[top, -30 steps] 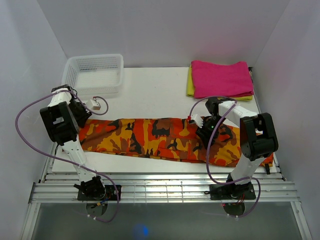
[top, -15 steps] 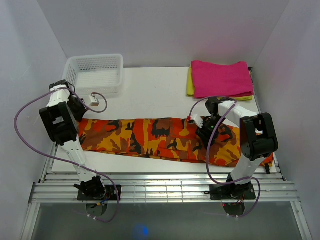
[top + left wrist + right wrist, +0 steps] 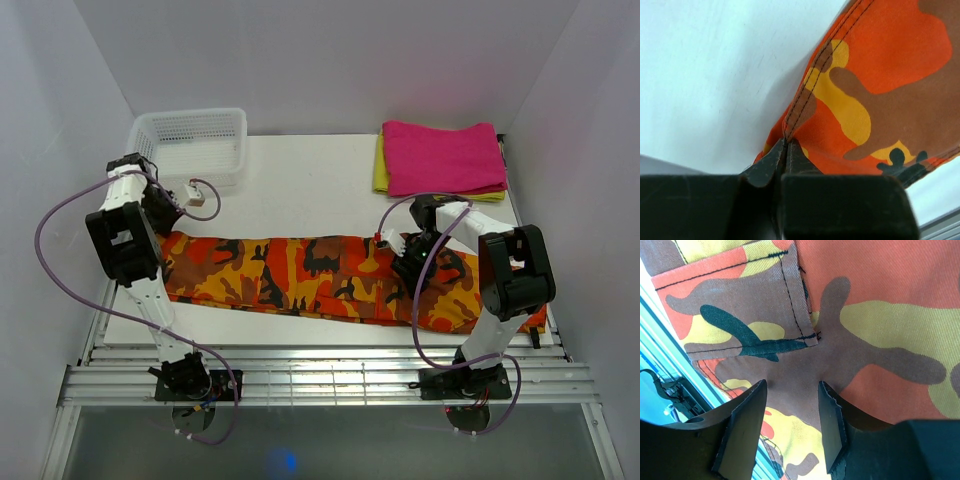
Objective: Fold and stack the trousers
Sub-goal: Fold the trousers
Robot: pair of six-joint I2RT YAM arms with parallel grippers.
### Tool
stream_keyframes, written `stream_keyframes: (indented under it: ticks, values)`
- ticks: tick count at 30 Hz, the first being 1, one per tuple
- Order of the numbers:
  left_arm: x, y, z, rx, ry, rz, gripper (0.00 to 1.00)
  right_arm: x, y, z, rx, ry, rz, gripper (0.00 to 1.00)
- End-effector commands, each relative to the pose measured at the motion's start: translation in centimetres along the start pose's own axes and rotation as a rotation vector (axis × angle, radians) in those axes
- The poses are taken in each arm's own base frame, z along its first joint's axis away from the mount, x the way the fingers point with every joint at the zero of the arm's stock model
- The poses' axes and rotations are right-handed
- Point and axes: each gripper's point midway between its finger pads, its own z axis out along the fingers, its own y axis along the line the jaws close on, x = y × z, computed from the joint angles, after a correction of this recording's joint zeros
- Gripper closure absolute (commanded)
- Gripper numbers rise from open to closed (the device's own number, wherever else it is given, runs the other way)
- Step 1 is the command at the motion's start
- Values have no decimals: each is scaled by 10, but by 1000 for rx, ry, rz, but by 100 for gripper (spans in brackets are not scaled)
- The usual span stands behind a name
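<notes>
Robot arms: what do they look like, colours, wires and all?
The left white-and-black jointed arm and the matching right arm have white links, chunky black joints and looping thin purple cables. The left hand and right hand each have two dark wedge-shaped fingers.

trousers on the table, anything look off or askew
Nothing damaged. The trousers lie folded lengthwise, slightly slanted across the table, their hem end pinched in the left gripper; the right gripper hangs open over the pocket end.

White links [image 3: 150, 297] carry black joints [image 3: 125, 245], looping purple cables [image 3: 40, 235] and dark fingers [image 3: 742, 430].
</notes>
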Motion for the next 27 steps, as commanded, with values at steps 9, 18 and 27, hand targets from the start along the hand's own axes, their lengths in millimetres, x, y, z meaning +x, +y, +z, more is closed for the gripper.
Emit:
stream_keyframes:
  ticks: [9,18,27]
  values:
    - [-12,14,-49,-144,-82,-117,38,-19,-6,-8,31,-34,0,48]
    - [-109,-35,-135,-154,-584,-244,2,-59,-24,17,63,-59,-31,47]
    - [-208,-133,-128,-31,-880,-186,2,-141,2,-70,126,-403,-160,41]
